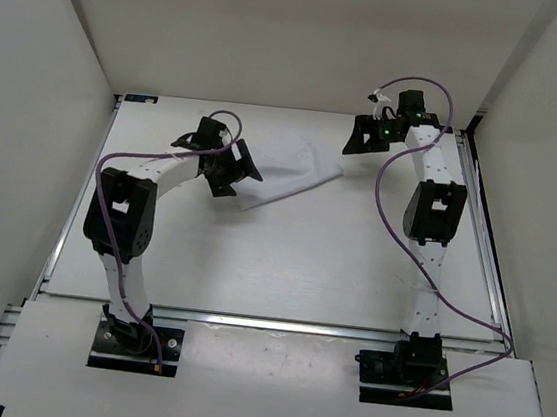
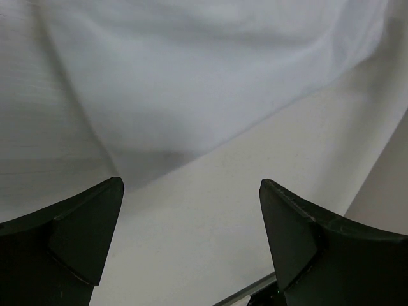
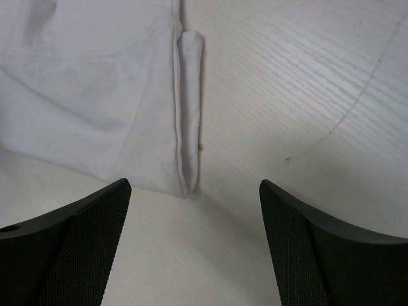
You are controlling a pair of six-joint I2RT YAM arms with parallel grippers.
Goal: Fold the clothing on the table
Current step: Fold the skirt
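Tabletop [image 1: 282, 269]: off-white and matte; the clothing lies on its far half.
Left tool [image 1: 240, 179]: at the clothing's left end, over its near-left edge. The jaws are spread wide with nothing between them, only cloth edge and tabletop below.
Clothing [image 1: 287, 174]: thin and white, lying loosely spread and creased between the two tools and held by neither. A stitched hem [image 3: 64, 56] and a narrow rolled strip [image 3: 189, 108] run along its right end.
Right tool [image 1: 358, 142]: just beyond the clothing's far-right corner and slightly above it. The jaws are apart and empty, and they face the hemmed edge.
Step in hand: probably lining up a grasp, since both tools are empty and sit at opposite ends of the clothing. How many folds it already has cannot be told.
Next move: each tool likely needs to come down onto its own end of the clothing and pinch a single edge. Both would then lift together and carry that edge across the clothing, without dragging the lower layer or flattening the rolled strip crooked.
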